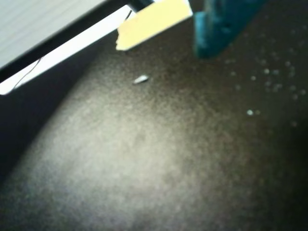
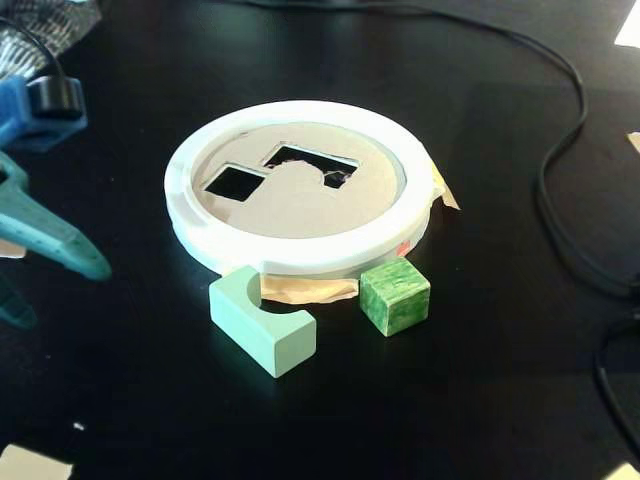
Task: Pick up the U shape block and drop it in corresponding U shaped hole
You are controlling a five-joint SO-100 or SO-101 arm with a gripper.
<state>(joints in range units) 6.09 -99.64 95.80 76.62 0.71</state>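
Lying flat on the black table (image 2: 480,150), U shape block (image 2: 262,321) touches the white ring's (image 2: 300,255) front edge, left of green cube (image 2: 394,295); U shaped hole (image 2: 310,163) open. Teal gripper (image 2: 60,245) hangs far left, empty; fingers apart, how wide can't tell.

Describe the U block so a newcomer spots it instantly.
Find the white ring on the black table in the fixed view. Two blocks sit at its near edge; the U shape block is the left, pale mint with a semicircular notch, unlike the darker mottled green cube.

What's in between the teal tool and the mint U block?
Nothing: only bare black table lies between the tool and the U shape block, in the fixed view.
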